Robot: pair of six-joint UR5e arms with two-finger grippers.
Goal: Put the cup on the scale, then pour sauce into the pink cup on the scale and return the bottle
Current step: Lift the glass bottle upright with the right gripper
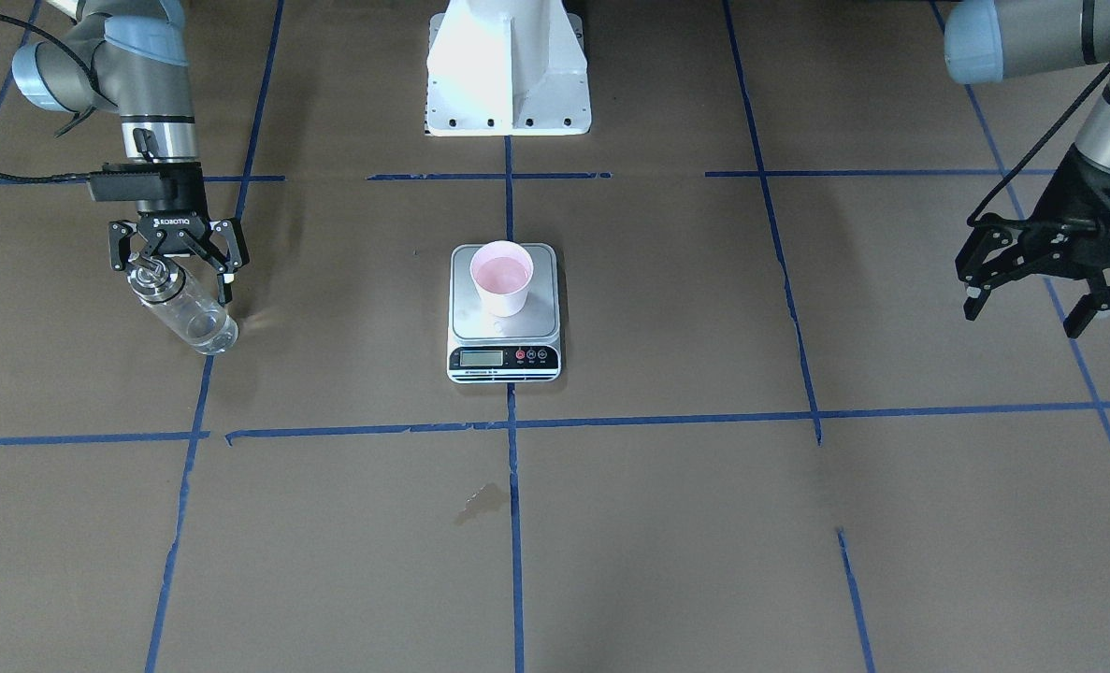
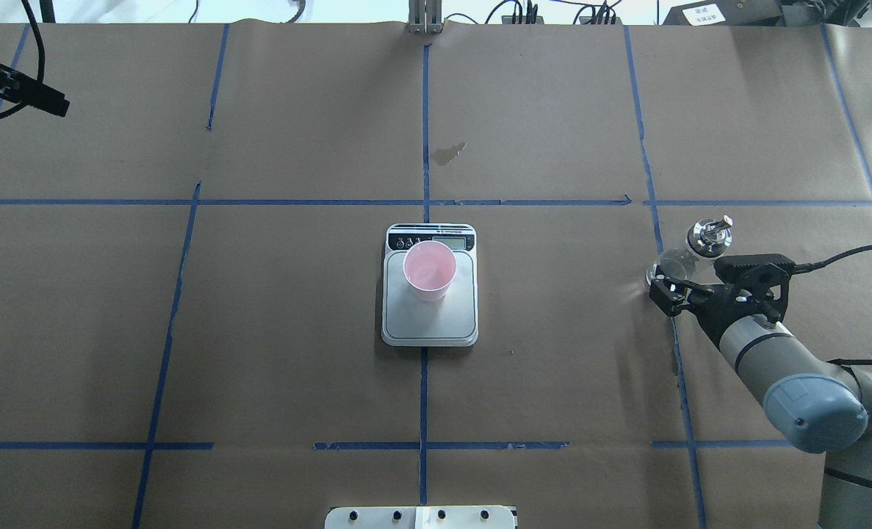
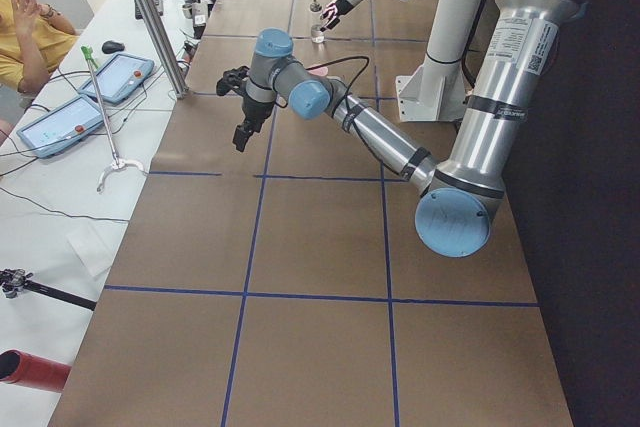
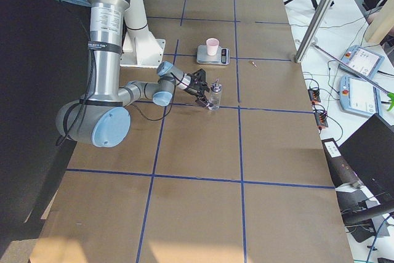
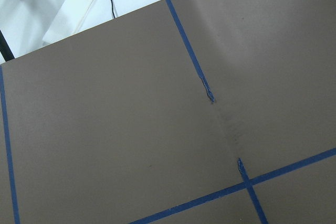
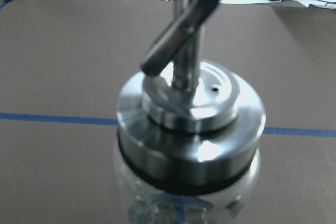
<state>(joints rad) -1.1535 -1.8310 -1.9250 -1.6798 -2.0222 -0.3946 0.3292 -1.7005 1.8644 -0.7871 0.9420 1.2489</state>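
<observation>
The pale pink cup stands upright on the silver plate of the scale at the table's middle; both also show in the overhead view, the cup and the scale. The clear glass bottle with a metal collar and spout stands on the table on the robot's right side. My right gripper is open, its fingers spread on either side of the bottle's top. The right wrist view is filled by the bottle's cap. My left gripper is open and empty, far from the scale.
The robot's white base stands behind the scale. Blue tape lines grid the brown paper table cover. A small dark stain lies on the operators' side of the scale. The left wrist view shows mostly bare paper and tape.
</observation>
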